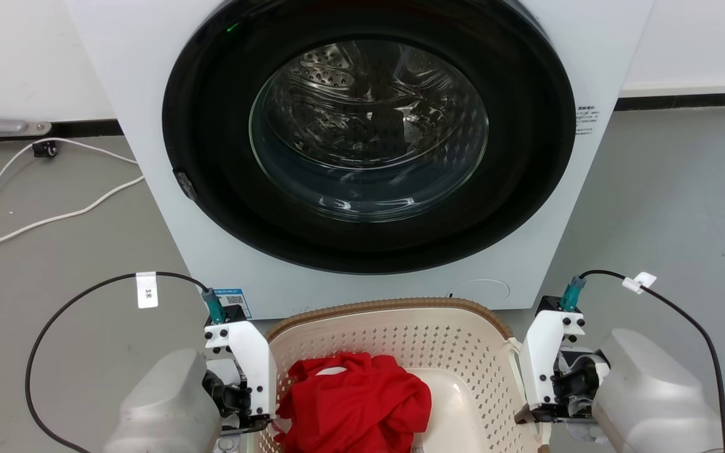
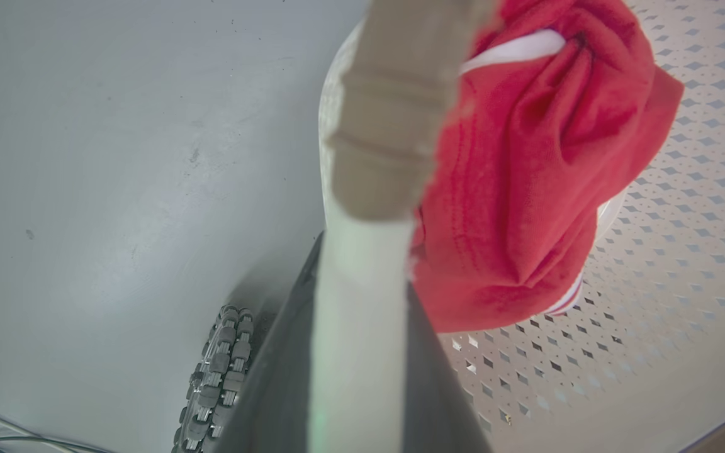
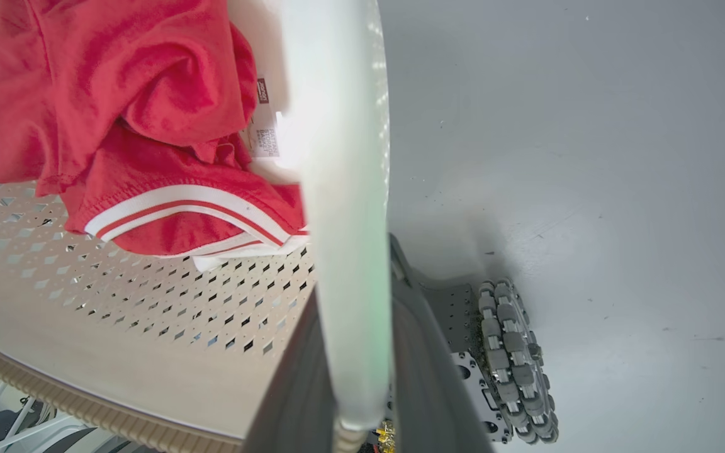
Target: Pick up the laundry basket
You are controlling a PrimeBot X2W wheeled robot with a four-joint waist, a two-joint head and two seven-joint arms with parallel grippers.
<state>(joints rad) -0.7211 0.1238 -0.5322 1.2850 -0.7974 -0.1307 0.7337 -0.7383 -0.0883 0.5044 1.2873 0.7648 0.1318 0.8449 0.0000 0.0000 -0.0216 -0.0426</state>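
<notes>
The laundry basket (image 1: pixel 394 306), cream with perforated walls and a brown woven-look rim, sits low in the head view between my two grippers. A red garment (image 1: pixel 353 402) with white trim lies inside it. My left gripper (image 1: pixel 252 412) is at the basket's left side. In the left wrist view its dark fingers (image 2: pixel 287 377) are shut on the white side handle (image 2: pixel 356 327). My right gripper (image 1: pixel 542 409) is at the right side. Its fingers (image 3: pixel 425 377) clamp the other white handle (image 3: pixel 343 189). I cannot tell whether the basket touches the floor.
A white washing machine (image 1: pixel 148 94) with a round glass door (image 1: pixel 369 126) stands right behind the basket. White cables (image 1: pixel 35 220) trail on the grey floor at the left. My base's roller wheels (image 2: pixel 218 377) (image 3: pixel 513 358) sit beside each handle.
</notes>
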